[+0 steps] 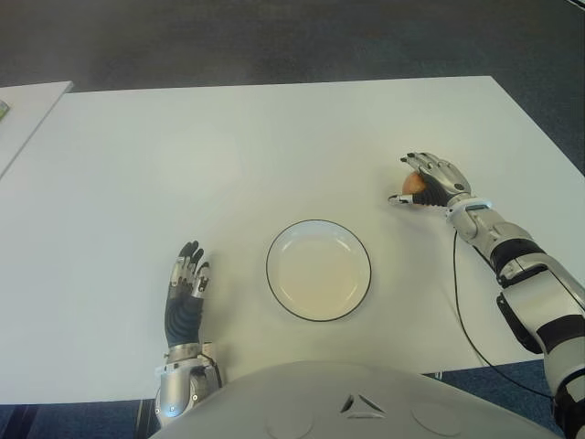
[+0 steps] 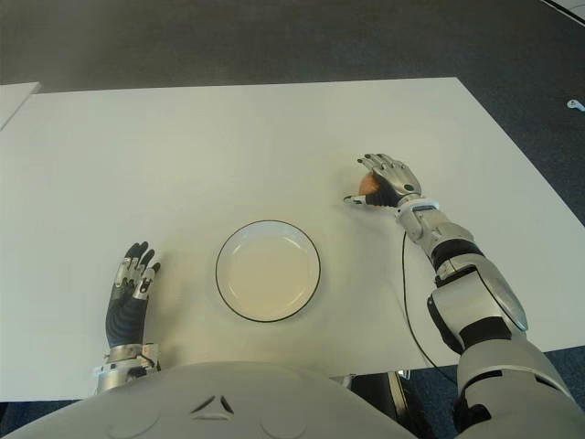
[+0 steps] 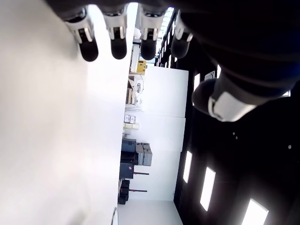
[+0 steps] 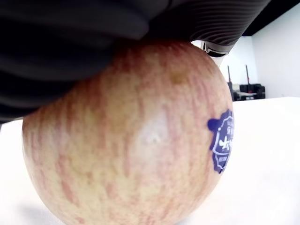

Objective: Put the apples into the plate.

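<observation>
White table [image 1: 274, 137] carries an empty plate [image 1: 318, 270] near its front edge. Right hand [image 1: 437, 183] cups the apple [image 1: 414, 185] toward the right edge: firm, smooth, round; wrap fingers around its sides. Left hand [image 1: 186, 293] lies outstretched, empty.

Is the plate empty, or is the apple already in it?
Empty. The plate shows only its bare inside. The apple is to its right, under the right robot hand, which is open around it.

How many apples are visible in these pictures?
1. The apple is on the table, under the right hand, to the right of the empty plate. No others visible.
</observation>
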Controlling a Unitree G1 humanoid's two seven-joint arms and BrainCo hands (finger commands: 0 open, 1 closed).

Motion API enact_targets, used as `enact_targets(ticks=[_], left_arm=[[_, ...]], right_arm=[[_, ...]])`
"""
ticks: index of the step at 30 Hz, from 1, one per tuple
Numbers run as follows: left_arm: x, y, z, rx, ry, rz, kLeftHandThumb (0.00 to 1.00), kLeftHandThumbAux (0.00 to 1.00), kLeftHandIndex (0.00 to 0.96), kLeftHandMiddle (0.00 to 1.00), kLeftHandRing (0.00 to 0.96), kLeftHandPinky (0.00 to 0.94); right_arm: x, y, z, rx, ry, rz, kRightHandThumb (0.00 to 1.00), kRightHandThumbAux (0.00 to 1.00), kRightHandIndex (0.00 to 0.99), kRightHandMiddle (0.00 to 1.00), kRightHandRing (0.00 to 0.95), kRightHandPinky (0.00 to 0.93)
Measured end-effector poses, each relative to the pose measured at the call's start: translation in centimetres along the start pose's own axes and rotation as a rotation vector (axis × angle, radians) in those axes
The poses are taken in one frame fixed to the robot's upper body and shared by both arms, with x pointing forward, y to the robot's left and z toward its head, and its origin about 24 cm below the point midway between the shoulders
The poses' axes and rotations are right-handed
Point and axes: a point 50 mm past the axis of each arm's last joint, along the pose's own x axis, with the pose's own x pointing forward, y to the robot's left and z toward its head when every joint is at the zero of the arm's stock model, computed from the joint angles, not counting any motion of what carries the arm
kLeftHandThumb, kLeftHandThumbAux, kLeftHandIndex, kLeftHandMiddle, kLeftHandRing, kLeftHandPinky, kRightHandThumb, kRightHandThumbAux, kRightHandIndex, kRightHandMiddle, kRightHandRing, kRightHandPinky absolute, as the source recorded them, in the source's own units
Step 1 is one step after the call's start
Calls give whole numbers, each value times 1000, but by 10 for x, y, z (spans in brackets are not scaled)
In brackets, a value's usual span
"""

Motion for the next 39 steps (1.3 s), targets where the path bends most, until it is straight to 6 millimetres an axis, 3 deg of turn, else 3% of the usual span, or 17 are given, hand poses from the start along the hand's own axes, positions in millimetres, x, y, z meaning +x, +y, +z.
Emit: enact_targets(ticks=[2,5,8,9,11,17,20,22,26,39], left_arm=[[0,-1,0,3,1,-5,148,547,23,0,0,0],[-1,-2,1,10,1,-14,131,539,19,0,0,0],[-1,-3,2,11,-5,-20,123,531,19,0,0,0],[-2,-3,3,12,-7,-21,117,524,21,0,0,0],[-2,-4,4,19,-18,-27,109,516,26,0,0,0],[-4,-5,8,33,-56,-37,97,508,40,0,0,0],[-4,-5,9,34,-66,-37,94,509,45,0,0,0],[-4,-5,9,34,-69,-36,94,509,46,0,0,0],[-5,-4,9,34,-69,-35,101,507,45,0,0,0],[-7,-3,11,42,-72,-36,105,523,41,0,0,0]], right_arm=[[0,0,0,-4,-1,2,395,384,118,115,162,300],[0,0,0,-9,-4,4,552,439,253,250,329,442],[1,0,0,-16,-9,7,620,460,323,331,425,523],[1,-1,1,-17,-9,8,657,545,361,384,476,569],[1,-1,1,-22,-10,9,740,624,405,435,541,622],[3,-1,3,-39,-19,5,846,662,450,462,638,639],[3,-1,4,-40,-20,0,923,652,452,457,571,600],[3,-1,5,-38,-21,-3,960,656,462,468,568,507],[3,0,5,-17,-13,-10,991,665,421,474,511,437],[4,0,4,111,38,-7,1000,667,415,504,489,412]])
